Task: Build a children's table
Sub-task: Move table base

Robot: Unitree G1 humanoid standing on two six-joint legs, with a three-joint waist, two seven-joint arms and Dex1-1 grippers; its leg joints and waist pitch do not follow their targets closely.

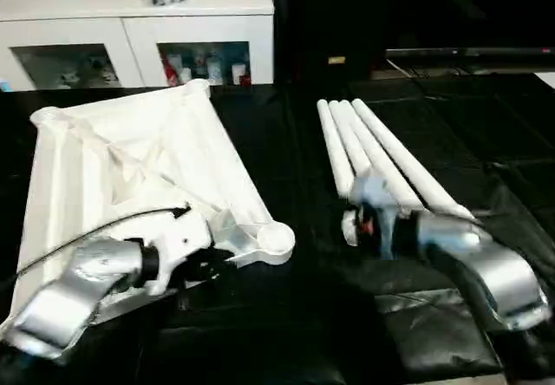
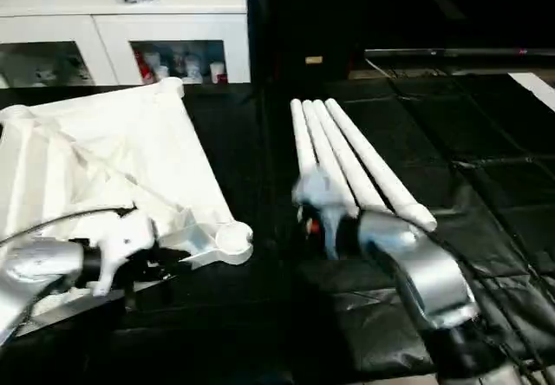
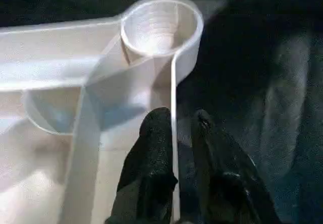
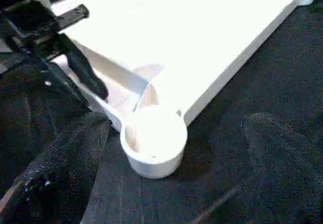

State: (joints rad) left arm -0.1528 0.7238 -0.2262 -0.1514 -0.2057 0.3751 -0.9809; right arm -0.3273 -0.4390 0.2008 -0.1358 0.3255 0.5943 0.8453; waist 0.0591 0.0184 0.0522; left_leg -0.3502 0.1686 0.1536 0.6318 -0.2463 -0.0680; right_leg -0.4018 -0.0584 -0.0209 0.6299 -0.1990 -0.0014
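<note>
Table top [image 1: 130, 168] lies ribbed side up on the black bench [image 1: 286, 333], left tool [image 3: 176, 125] pinching its rim wall just beside the near corner socket [image 3: 161, 24], right tool [image 4: 176, 148] spread wide near that socket, four legs [image 1: 373, 155] bundled alongside.

I see two rounded silver forearms [image 1: 74, 294], the left ending in a white wrist block, the right in a pale blue one. A thin black cable [image 1: 95, 229] arcs over my left one. My right wrist [image 1: 368, 222] shows a small red mark. The fingers [image 3: 151, 168] are matte black.
</note>
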